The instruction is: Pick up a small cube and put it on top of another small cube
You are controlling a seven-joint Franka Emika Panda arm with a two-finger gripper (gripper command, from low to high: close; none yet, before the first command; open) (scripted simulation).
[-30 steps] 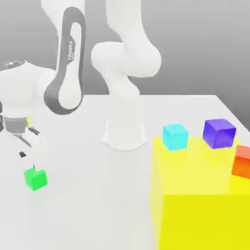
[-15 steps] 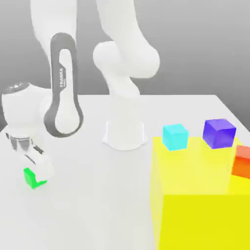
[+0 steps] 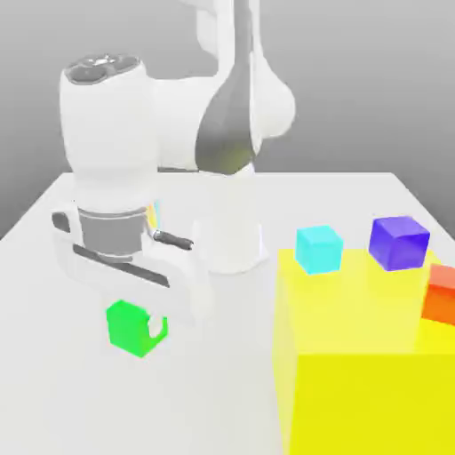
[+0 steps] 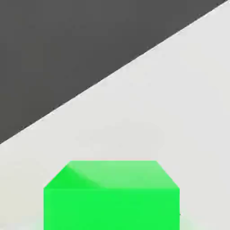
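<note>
- Gripper (image 3: 147, 327) was clamped on the green cube (image 3: 131, 328), with one white finger (image 3: 158, 326) visible across the cube's face toward the exterior view's right.
- Green cube sat in the jaws, directly under the hand, and looked lifted off the table (image 3: 222, 391); contact with the surface couldn't be confirmed.
- Hand view: green cube (image 4: 111, 195) was close under the camera, with white table (image 4: 179, 99) beyond it and a dark backdrop (image 4: 67, 45) past the table's straight edge.
- Table was plain white, matte and flat; its far edge ran behind the arm base (image 3: 227, 240) in the exterior view.
- The room was a featureless grey gradient wall (image 3: 373, 80), lighter higher up.
- Arm base stood just behind the gripper, slightly toward the exterior view's right.
- Yellow opaque block (image 3: 355, 373) sat well apart from the gripper, on the exterior view's right, on the table.
- Cyan cube (image 3: 319, 248) was at the yellow block's far corner nearest the gripper, with the purple cube (image 3: 399, 242) further from the gripper on the same far side.
- Orange cube (image 3: 442, 293) was farthest from the gripper, at the exterior view's right edge and partly cropped.
- The cyan, purple and orange cubes rested on top of the yellow block.
</note>
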